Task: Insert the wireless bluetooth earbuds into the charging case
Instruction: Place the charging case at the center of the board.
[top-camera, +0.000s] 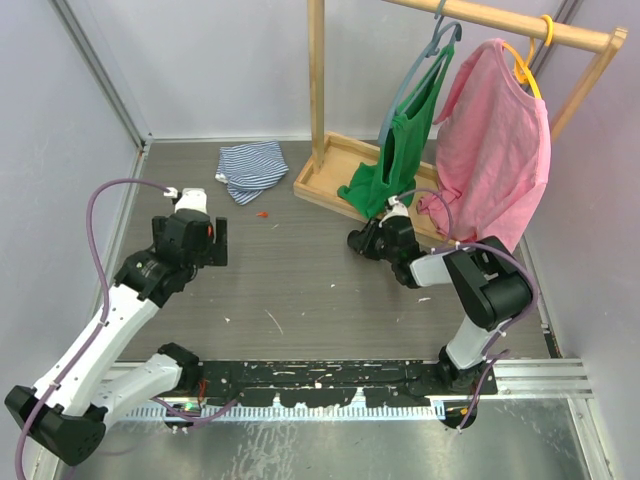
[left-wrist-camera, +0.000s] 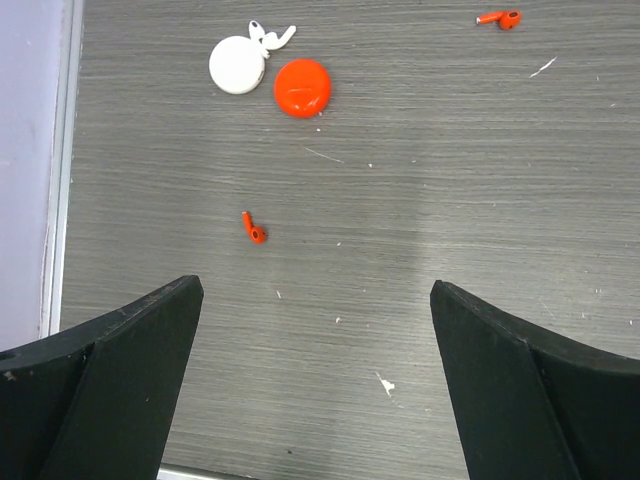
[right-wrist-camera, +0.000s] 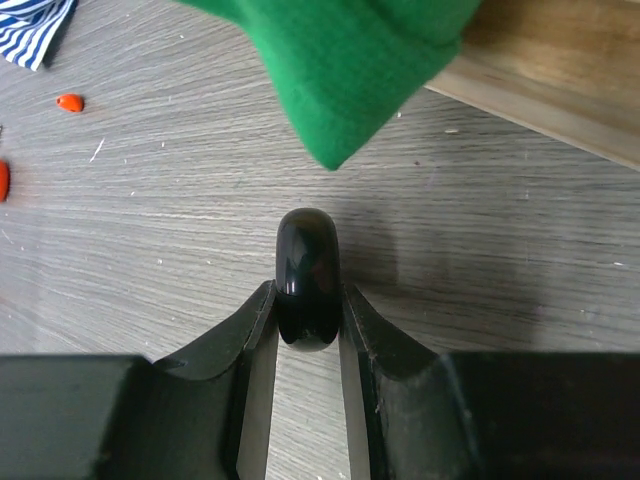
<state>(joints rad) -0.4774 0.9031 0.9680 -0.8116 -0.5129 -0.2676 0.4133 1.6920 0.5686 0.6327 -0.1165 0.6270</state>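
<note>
In the left wrist view, a round white charging case (left-wrist-camera: 238, 65) and a round orange case (left-wrist-camera: 302, 87) lie side by side on the grey table. White earbuds (left-wrist-camera: 271, 35) touch the white case. One orange earbud (left-wrist-camera: 253, 228) lies nearer and another orange earbud (left-wrist-camera: 500, 18) lies far right. My left gripper (left-wrist-camera: 315, 290) hangs open above bare table, short of the near bud. My right gripper (right-wrist-camera: 308, 295) is shut on a glossy black case (right-wrist-camera: 306, 250) held on edge. In the top view the left gripper (top-camera: 215, 243) and right gripper (top-camera: 356, 240) point toward the back, the right one slanting left.
A wooden clothes rack (top-camera: 330, 175) with a green top (top-camera: 405, 150) and a pink top (top-camera: 495, 150) stands at the back right; the green hem (right-wrist-camera: 350, 70) hangs just ahead of my right gripper. A striped cloth (top-camera: 250, 168) lies at the back. Walls close both sides.
</note>
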